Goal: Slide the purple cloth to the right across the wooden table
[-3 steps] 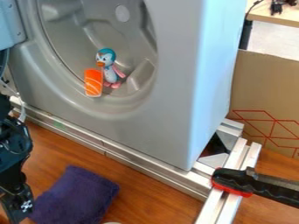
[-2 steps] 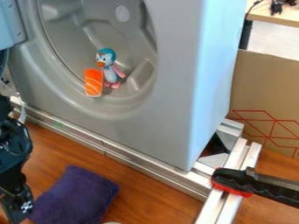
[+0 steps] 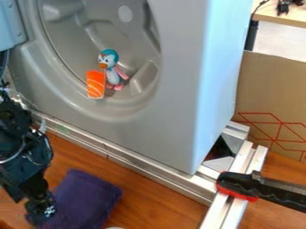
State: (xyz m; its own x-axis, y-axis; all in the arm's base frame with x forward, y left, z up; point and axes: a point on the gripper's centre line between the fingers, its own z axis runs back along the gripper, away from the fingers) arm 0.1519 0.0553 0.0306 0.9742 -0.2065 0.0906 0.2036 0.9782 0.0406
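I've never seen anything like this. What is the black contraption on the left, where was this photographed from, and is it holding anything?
The black contraption is a robot arm, a jointed machine ending in a pincer for grasping things. All the pictures come from one fixed camera looking down at a slant.

The pincer is at the lower left, over the left part of a folded purple cloth on the wooden surface. I can't tell whether it grips the cloth.

Behind stands a large grey moulded unit with a round hollow. In it are a toy penguin and, beside it, an orange piece with white stripes. A metal rail runs along the unit's foot, and a tool with a black-and-red handle lies at the right.
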